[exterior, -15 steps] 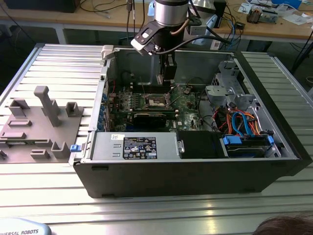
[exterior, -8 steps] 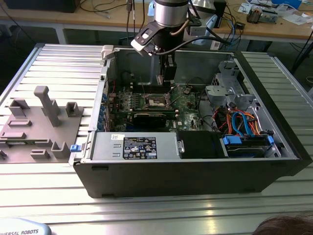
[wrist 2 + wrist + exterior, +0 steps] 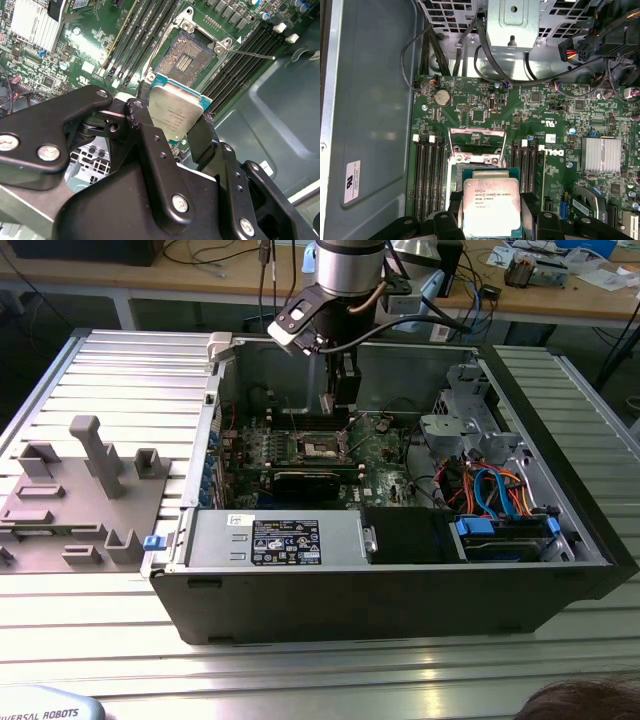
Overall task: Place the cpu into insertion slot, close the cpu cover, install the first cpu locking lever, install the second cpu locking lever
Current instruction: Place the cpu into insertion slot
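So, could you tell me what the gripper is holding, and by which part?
The gripper holds the cpu by two opposite side edges, near the insertion slot.

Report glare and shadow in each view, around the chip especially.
Second wrist view: the small square silver-topped cpu, gripped in the black claw, shows a soft sheen. First wrist view: its metal top shines brightly, nearly white over its lower part. Exterior view: the ribbed metal table reflects bright streaks in front; the open dark computer case is dimmer inside.
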Tool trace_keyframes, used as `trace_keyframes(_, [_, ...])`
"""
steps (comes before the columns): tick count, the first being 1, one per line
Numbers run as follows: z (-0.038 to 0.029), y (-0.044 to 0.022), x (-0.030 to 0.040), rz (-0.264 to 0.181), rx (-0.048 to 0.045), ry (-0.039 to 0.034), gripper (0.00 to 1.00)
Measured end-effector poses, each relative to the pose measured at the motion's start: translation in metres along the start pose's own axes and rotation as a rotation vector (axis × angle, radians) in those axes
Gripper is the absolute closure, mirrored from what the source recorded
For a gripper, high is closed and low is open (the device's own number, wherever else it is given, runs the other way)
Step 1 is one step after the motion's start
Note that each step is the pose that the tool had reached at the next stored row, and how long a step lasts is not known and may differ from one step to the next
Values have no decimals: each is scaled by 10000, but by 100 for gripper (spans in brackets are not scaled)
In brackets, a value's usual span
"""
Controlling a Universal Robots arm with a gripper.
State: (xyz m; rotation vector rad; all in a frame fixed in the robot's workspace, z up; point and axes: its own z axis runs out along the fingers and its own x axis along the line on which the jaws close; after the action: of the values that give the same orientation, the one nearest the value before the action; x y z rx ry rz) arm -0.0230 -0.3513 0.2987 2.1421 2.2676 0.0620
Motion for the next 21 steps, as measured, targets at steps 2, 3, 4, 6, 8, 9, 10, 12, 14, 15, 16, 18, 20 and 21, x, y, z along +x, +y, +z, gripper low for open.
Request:
trace_keyframes(2, [3,0,0,0,0,0,45])
trace_keyframes(3, [5,0,0,0,0,0,45])
trace_keyframes(4, [7,0,0,0,0,0,45])
trace_keyframes(6, [11,0,0,0,0,1,45])
trace_keyframes(8, [15,-1,0,0,0,0,45])
trace_keyframes(9, [16,-1,0,0,0,0,45])
trace_keyframes(10, [18,-1,0,0,0,1,45])
trace_keyframes(12, [21,-1,0,0,0,0,45])
trace_keyframes(14, [25,-1,0,0,0,0,45])
trace_keyframes(15, [27,-1,0,0,0,0,45])
trace_keyframes(16, [30,-1,0,0,0,0,45])
trace_keyframes(18, [37,-2,-1,0,0,0,45])
trace_keyframes(20, [41,-2,0,0,0,0,45])
trace_keyframes(21, [42,-2,-1,0,0,0,45])
